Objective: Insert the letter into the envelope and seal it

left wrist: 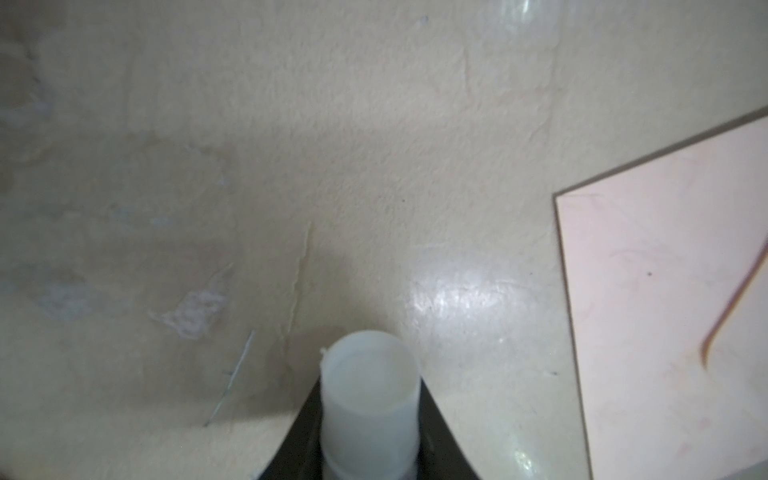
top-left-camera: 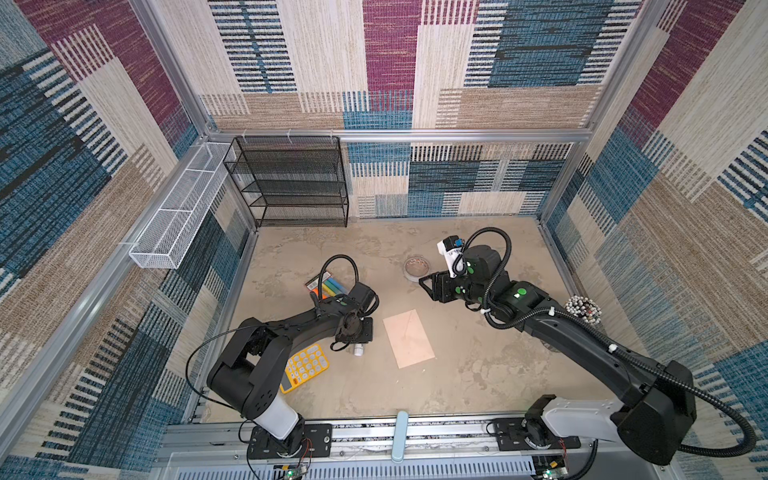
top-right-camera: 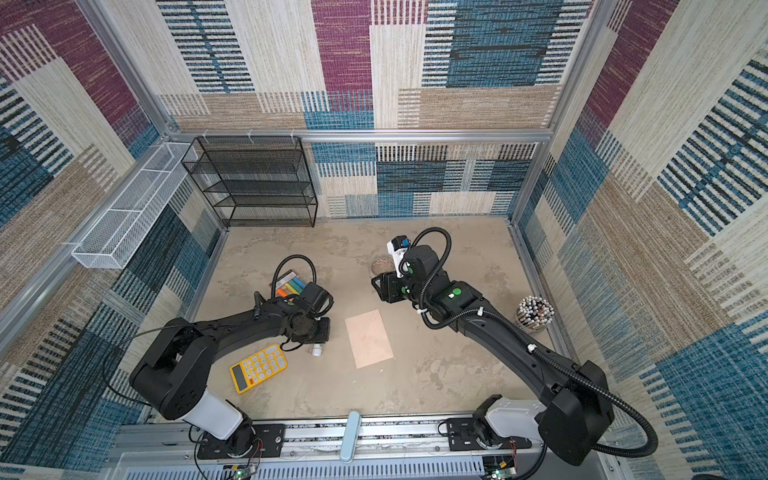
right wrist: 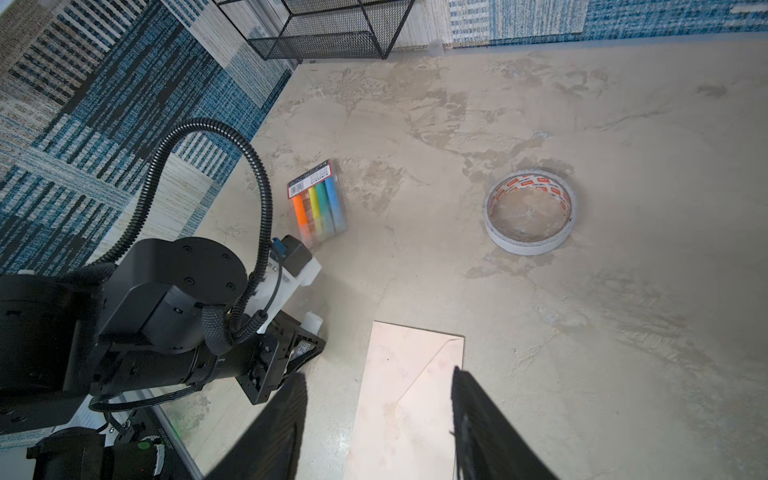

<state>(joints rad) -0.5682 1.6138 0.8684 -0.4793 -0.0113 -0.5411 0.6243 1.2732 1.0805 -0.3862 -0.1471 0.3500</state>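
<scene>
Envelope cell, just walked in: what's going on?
The envelope lies flat on the table, flap apparently folded down; no loose letter is in view. The left gripper, beside it, has a white cylinder between its jaws; whether it grips it is unclear. The right gripper is open and empty, raised and facing the envelope.

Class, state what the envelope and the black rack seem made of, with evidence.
The envelope: likely matte peach paper; thin, flat, with a folded flap seam. The black rack: probably dark-coated metal mesh; the wall shows through its fine grid.
</scene>
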